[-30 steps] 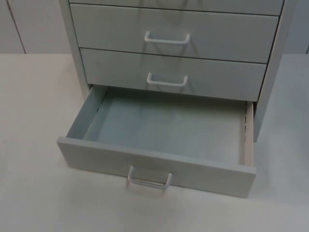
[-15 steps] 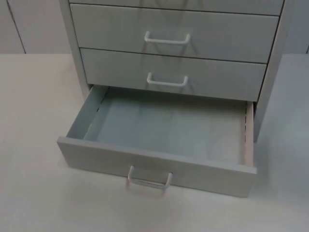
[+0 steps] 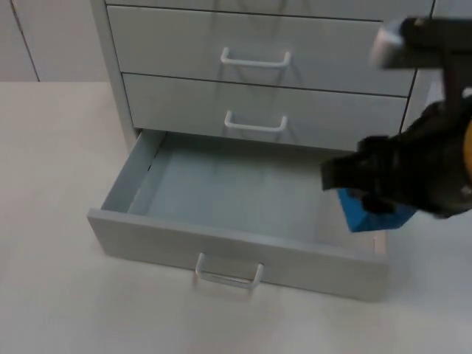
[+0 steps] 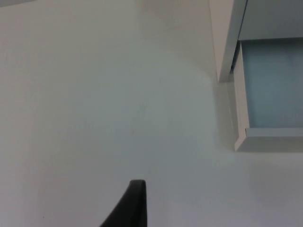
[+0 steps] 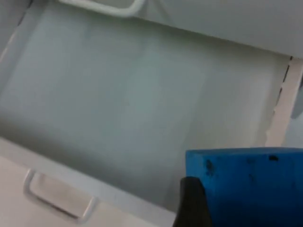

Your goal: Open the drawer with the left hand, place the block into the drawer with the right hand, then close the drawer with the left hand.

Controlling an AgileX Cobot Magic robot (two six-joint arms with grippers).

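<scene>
Risk: we see the blue block (image 3: 366, 212) over the drawer's (image 3: 236, 243) right rail; released here, it may catch the rim.
Right gripper (image 3: 383, 193): clamped on it, we think.
Left gripper (image 4: 129, 204): waits; fingers unclear.

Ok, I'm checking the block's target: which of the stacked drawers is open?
The lowest drawer is pulled out, its bare floor showing. The two drawers above it sit flush. The right gripper holds the blue block over its right end.

A plain white table top (image 3: 51, 221) carries a grey cabinet of stacked drawers (image 3: 265, 51) at its far edge, the cabinet's bottom drawer (image 3: 236, 254) pulled out.
</scene>
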